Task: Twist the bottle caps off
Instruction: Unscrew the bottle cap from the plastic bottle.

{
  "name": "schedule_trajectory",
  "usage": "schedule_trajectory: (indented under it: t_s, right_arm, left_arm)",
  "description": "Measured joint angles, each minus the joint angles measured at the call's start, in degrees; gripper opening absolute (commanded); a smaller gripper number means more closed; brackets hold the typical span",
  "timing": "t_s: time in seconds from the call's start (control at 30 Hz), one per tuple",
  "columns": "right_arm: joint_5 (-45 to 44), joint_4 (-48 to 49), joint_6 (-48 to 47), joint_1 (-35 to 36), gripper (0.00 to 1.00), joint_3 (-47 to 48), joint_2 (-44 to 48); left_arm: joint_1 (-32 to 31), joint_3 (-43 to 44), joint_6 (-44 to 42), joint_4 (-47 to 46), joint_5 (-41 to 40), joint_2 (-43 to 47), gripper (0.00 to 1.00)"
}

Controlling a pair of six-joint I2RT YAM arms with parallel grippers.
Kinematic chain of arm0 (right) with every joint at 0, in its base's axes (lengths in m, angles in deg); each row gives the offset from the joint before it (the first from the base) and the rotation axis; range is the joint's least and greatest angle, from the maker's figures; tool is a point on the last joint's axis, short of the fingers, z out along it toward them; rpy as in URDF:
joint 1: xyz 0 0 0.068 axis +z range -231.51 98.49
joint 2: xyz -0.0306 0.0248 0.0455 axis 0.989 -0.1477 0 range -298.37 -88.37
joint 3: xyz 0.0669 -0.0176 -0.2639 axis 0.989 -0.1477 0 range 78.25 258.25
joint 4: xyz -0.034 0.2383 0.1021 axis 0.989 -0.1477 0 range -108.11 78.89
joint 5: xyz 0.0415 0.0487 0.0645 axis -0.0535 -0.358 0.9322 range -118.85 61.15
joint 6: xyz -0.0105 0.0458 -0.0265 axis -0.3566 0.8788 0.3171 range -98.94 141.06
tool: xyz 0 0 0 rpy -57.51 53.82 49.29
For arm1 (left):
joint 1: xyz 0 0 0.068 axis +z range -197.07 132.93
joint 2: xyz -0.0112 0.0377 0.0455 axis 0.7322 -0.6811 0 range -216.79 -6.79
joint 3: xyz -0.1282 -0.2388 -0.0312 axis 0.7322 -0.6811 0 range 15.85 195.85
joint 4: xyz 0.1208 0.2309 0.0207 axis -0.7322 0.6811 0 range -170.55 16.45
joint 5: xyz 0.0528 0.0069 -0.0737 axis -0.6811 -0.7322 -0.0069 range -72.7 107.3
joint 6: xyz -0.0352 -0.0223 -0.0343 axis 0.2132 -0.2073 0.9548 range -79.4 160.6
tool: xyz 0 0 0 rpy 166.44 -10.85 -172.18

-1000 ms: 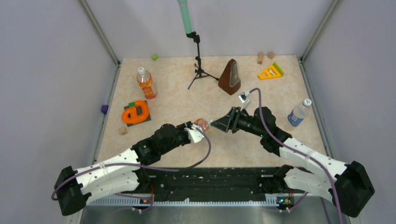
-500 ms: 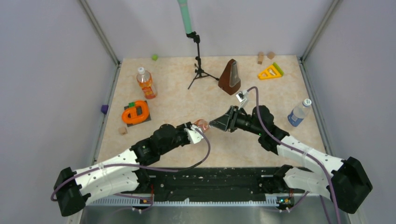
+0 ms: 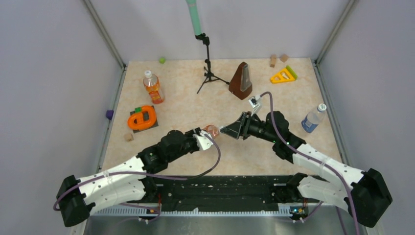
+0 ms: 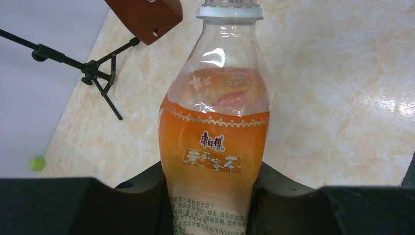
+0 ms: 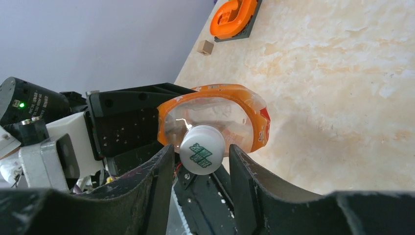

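My left gripper (image 3: 204,140) is shut on the squat orange bottle (image 3: 211,130), holding it tilted with its neck toward the right arm. In the left wrist view the bottle (image 4: 215,142) sits between my black fingers (image 4: 139,188), its white cap (image 4: 230,10) on top. My right gripper (image 3: 223,129) is open around that cap (image 5: 202,150); the fingers (image 5: 247,169) flank it with small gaps. The slim orange bottle (image 3: 153,87) stands capped at the back left. The clear blue-label bottle (image 3: 311,118) stands capped at the right.
A brown metronome (image 3: 241,81) and a black tripod stand (image 3: 209,73) are at the back middle. An orange ring toy (image 3: 142,118) lies at the left, a yellow triangle (image 3: 283,75) and wooden blocks (image 3: 273,60) at the back right. A small block (image 3: 128,137) lies near the left arm.
The right arm shifted slightly left and back again; its gripper stays around the cap. The left gripper still holds the squat bottle in the same place.
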Motion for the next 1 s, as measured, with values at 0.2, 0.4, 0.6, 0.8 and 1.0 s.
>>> schedule_trajectory:
  t_s: [0.2,0.4,0.6,0.8,1.0]
  right_arm:
    - [-0.5,-1.0,-0.7,0.0,0.40,0.0,1.6]
    - [-0.5,-1.2,-1.0,0.0,0.41,0.0,1.6]
    - [-0.5,-1.2,-1.0,0.0,0.33,0.0,1.6]
    - [-0.6,-1.4,-1.2,0.0,0.23,0.0,1.6]
    - [-0.3,-1.5,-2.0,0.0,0.12,0.0,1.6]
  left_arm:
    - [0.0,0.0,0.5,-0.1,0.3,-0.5,0.00]
    - [0.0,0.0,0.9,-0.1,0.9,-0.5,0.00]
    - [0.0,0.0,1.1,0.0,2.0,-0.5,0.00]
    - [0.0,0.0,1.5,0.1,2.3,-0.5,0.00]
    - [0.0,0.0,3.2,0.4,2.6,-0.5,0.00]
